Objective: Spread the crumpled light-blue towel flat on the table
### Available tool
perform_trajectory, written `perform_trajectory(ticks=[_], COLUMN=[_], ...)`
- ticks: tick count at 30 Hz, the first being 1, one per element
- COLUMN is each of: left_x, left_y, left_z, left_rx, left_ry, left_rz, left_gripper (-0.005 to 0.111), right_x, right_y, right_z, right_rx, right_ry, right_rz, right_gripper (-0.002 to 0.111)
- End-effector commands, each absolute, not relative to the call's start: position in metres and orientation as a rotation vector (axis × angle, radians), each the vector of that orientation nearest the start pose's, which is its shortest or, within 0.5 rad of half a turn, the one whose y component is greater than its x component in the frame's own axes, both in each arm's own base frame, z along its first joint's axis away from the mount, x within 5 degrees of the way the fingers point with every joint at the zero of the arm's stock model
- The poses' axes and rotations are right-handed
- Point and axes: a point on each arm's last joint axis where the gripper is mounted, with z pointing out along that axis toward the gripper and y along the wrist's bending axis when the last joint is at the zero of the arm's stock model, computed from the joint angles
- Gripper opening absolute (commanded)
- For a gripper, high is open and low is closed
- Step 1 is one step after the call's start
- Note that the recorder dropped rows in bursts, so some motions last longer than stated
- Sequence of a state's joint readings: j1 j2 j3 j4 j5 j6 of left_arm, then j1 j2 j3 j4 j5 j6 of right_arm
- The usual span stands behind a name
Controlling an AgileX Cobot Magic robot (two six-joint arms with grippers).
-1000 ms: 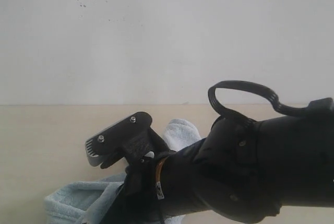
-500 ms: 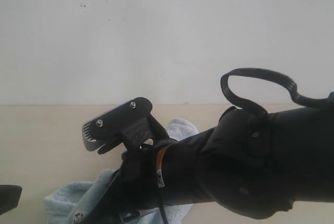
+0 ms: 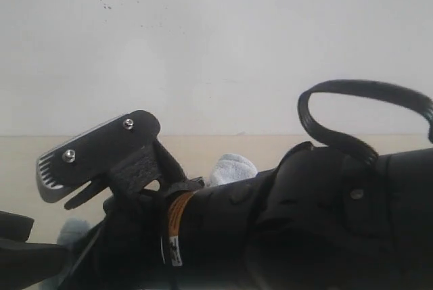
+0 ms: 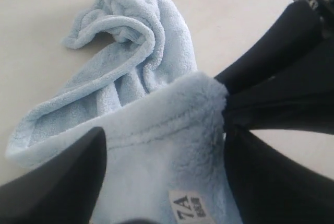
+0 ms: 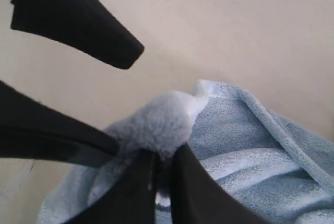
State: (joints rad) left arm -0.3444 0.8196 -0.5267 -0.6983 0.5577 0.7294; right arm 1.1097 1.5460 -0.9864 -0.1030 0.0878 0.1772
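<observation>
Towel (image 4: 141, 78): soft, light, limp terry, lying crumpled on the tabletop (image 5: 235, 36); judged likely to drape and drag rather than slide. Right gripper (image 5: 166, 153): jaws clamped on a raised fold. Left gripper (image 4: 164, 130): jaws apart, straddling the hemmed edge near the label (image 4: 185, 205), judged the best hold. Bare tabletop runs from the heap to the far edge; other edges unseen.

My exterior camera sits well above table (image 3: 27, 161) height, facing the white wall (image 3: 203, 46). The right arm (image 3: 304, 222) is so near the lens that it fills the lower right of the frame. Each wrist camera looks steeply down from very close, one past the left gripper (image 4: 164, 140), the other past the right gripper (image 5: 166, 153). All three views share the towel (image 3: 231, 167) and the tabletop, and each wrist view also catches the other gripper.
</observation>
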Motion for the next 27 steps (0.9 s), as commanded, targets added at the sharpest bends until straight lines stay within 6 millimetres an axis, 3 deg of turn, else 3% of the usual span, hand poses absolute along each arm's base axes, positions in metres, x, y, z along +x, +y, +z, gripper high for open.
perform_trajectory(ticks=[1, 7, 19, 27], left_x=[0.135, 0.135, 0.133, 0.131], left_y=[-0.082, -0.082, -0.083, -0.086], left_z=[0.274, 0.274, 0.274, 0.274], left_rx=[0.687, 0.696, 0.689, 0.7], left_ry=[2.1, 2.102, 2.111, 2.108], left_rz=[-0.518, -0.513, -0.543, -0.586], left_gripper=[0.061, 0.061, 0.061, 0.061], right_x=[0.146, 0.14, 0.139, 0.127], right_y=[0.307, 0.295, 0.293, 0.301], right_z=[0.273, 0.302, 0.306, 0.314], right_rx=[-1.097, -1.053, -1.015, -1.057], right_ry=[1.875, 1.8, 1.81, 1.776], right_rz=[0.701, 0.744, 0.776, 0.806], right_gripper=[0.0, 0.0, 0.0, 0.0])
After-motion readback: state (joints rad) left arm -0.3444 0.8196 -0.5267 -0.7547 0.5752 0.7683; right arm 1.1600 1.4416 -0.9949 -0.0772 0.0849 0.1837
